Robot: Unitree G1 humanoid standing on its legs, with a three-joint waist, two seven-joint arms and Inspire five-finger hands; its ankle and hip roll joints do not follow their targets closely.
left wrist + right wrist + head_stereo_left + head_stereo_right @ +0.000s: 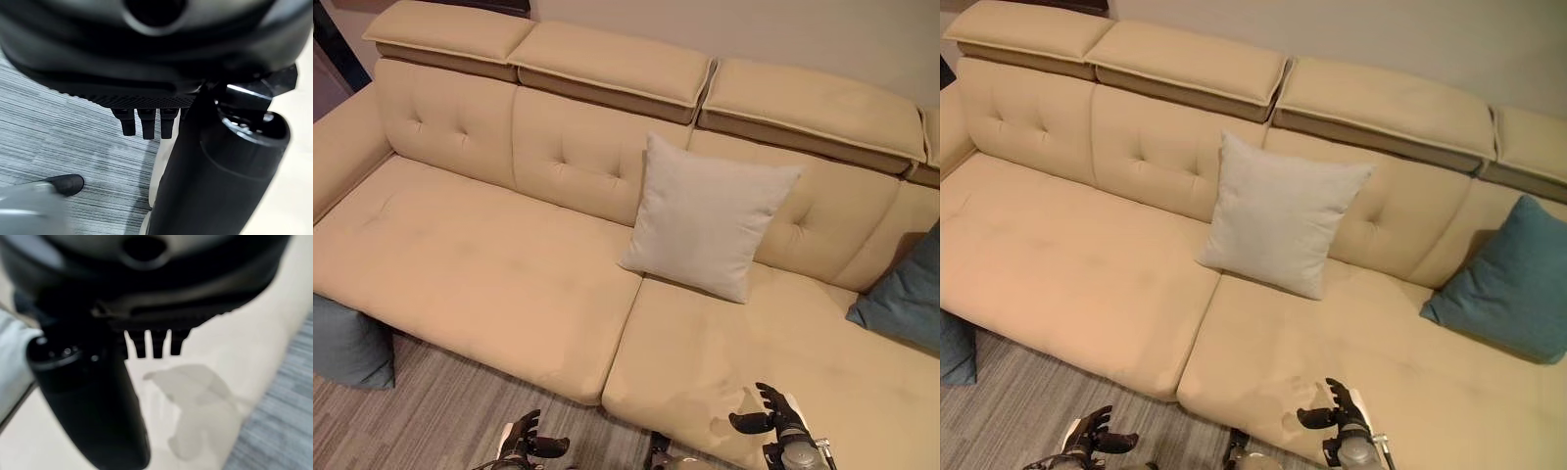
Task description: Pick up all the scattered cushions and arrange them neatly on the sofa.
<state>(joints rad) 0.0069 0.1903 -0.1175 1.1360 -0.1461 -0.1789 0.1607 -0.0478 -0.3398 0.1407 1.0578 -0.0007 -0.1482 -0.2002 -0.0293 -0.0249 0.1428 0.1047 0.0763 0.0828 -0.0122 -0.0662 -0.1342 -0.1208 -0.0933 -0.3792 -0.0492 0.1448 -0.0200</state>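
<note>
Beige sofa (pixel 489 255) with a pale grey cushion (pixel 705 217) propped mid-backrest, a teal cushion (pixel 1513 284) at its right end. Both hands, left hand (pixel 521 443) and right hand (pixel 781 416), hover empty, fingers loosely spread.

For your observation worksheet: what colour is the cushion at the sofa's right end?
Teal blue. The cushion shows best in the right eye view.

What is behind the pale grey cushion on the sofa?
The pale grey cushion leans against the sofa's tufted beige backrest, straddling the seam between two back panels. The covered patch of backrest cannot be seen.
</note>
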